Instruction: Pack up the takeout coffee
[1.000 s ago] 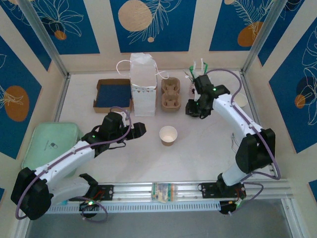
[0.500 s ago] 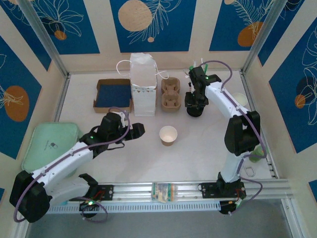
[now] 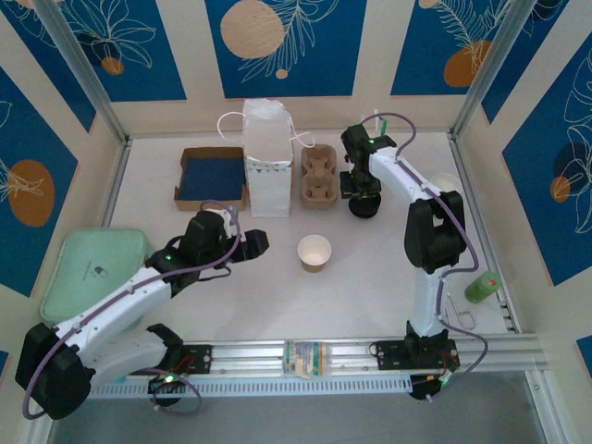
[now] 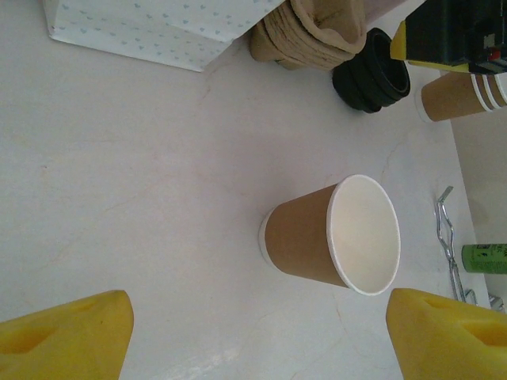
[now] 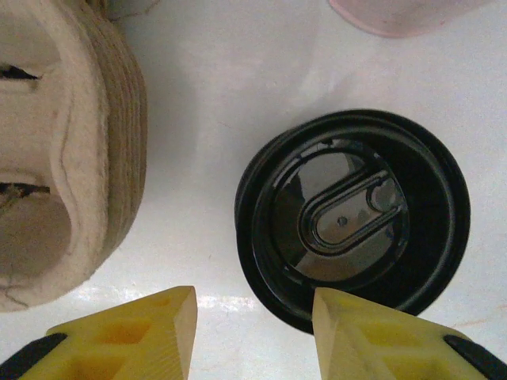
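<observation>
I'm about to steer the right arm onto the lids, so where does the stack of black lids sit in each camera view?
Top external: black lid stack right of centre toward the back, just right of the pulp cup carrier.
Left wrist: the stack upper right, carrier to its left at the top edge.
Right wrist: the stack centre-right, carrier along the left edge.
Shared landmark: the carrier.

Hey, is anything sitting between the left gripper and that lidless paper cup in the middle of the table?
Nothing visible does. The left gripper faces the paper cup with open jaws, and there is just bare table between them.
</observation>
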Controlling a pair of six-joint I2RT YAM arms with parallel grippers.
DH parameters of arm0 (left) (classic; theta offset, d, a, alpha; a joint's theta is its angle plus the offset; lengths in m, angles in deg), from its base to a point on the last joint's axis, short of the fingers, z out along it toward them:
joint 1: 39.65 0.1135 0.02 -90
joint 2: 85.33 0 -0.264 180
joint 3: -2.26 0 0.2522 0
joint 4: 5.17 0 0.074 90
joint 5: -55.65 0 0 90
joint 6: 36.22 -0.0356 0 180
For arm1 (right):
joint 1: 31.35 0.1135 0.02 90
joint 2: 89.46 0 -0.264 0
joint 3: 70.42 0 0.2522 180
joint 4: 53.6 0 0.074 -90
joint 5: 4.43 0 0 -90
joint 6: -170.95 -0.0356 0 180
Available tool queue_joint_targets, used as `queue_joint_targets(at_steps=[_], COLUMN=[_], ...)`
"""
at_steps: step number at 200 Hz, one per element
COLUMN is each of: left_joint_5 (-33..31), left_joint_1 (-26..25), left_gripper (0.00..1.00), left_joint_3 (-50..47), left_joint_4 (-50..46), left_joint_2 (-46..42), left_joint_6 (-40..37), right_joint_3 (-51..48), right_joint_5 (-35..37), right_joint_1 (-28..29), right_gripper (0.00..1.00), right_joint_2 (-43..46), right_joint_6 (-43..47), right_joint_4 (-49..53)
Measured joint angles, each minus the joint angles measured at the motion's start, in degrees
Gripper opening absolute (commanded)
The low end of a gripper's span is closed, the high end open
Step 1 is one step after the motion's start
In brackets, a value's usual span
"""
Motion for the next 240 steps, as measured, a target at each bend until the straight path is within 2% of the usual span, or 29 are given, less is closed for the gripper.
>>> queue_joint_targets(at_steps=[84, 138, 177, 240], left_joint_5=[-0.5, -0.5, -0.5, -0.5], left_joint_1=[0.0, 0.0, 0.0, 0.0], left_gripper=[0.84, 0.83, 0.84, 0.84], left_joint_3=[0.0, 0.0, 0.0, 0.0], left_joint_4=[0.0, 0.0, 0.0, 0.0], left_joint_2=[0.0, 0.0, 0.0, 0.0], left_joint_6=[-0.3, -0.4, -0.4, -0.4], right_joint_3=[3.0, 2.0, 1.9, -0.9], right_joint_5=[2.4, 4.5, 5.6, 6.0], right_joint_1=[0.4, 1.6, 1.7, 0.7], right_gripper=[0.38, 0.39, 0.37, 0.37], right_joint_2=[-3.4, -2.9, -0.2, 9.9], right_joint_6=[0.2, -0.7, -1.6, -3.8], right_joint_4=[0.7, 0.5, 1.2, 0.0])
